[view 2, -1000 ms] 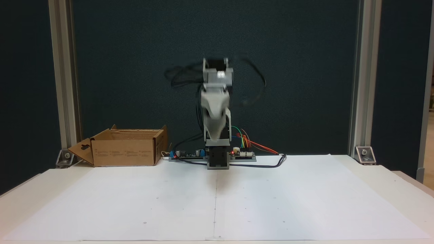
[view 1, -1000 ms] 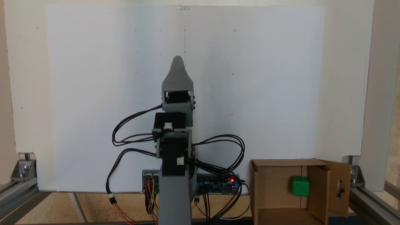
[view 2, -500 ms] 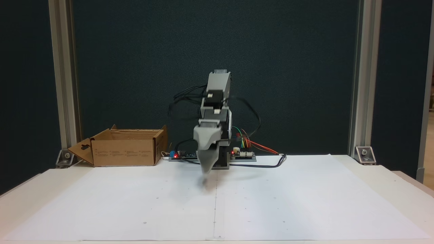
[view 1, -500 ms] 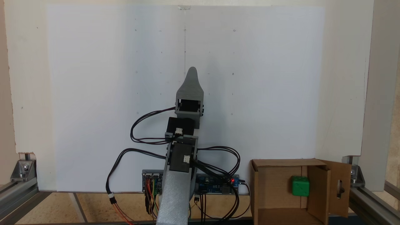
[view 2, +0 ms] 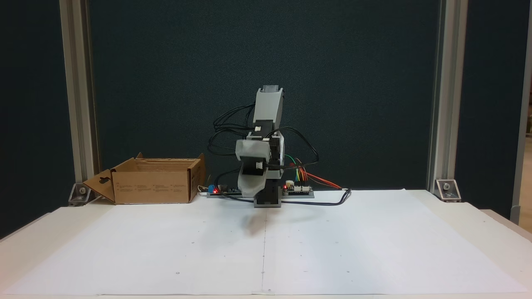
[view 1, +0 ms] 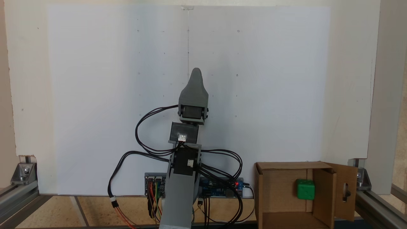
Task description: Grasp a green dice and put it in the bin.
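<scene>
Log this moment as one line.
green dice: in bin | gripper: over paper, state unclear | task: placed

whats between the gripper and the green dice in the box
In a fixed view, the gripper points away over bare white paper; between it and the green dice stand looped black cables and the bin's cardboard wall.

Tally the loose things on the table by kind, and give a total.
Green dice: 1, lying inside the box.
Cardboard box: 1.
Total: 2.
</scene>
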